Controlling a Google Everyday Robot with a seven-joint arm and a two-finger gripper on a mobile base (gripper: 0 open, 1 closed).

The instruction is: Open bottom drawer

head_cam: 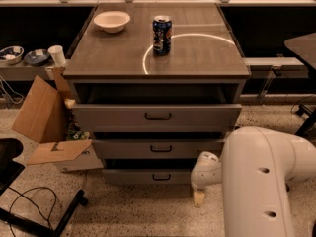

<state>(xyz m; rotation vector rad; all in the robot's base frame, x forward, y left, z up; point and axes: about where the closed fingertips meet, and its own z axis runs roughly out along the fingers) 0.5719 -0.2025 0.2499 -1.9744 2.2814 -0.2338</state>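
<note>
The grey cabinet [156, 58] has three drawers. The bottom drawer [143, 177] is the lowest, with a narrow grey front and a small black bar handle [161, 177]. A dark gap shows above its front. My gripper [198, 197] hangs low near the floor, just right of the bottom drawer's right end and apart from the handle. My white arm [266, 181] fills the lower right and hides the cabinet's lower right corner.
A soda can [162, 35] and a white bowl [112, 20] stand on the cabinet top. The top drawer [157, 116] and middle drawer [158, 148] sit slightly pulled out. An open cardboard box [47, 127] lies left of the cabinet. A chair base [29, 206] and cables are at lower left.
</note>
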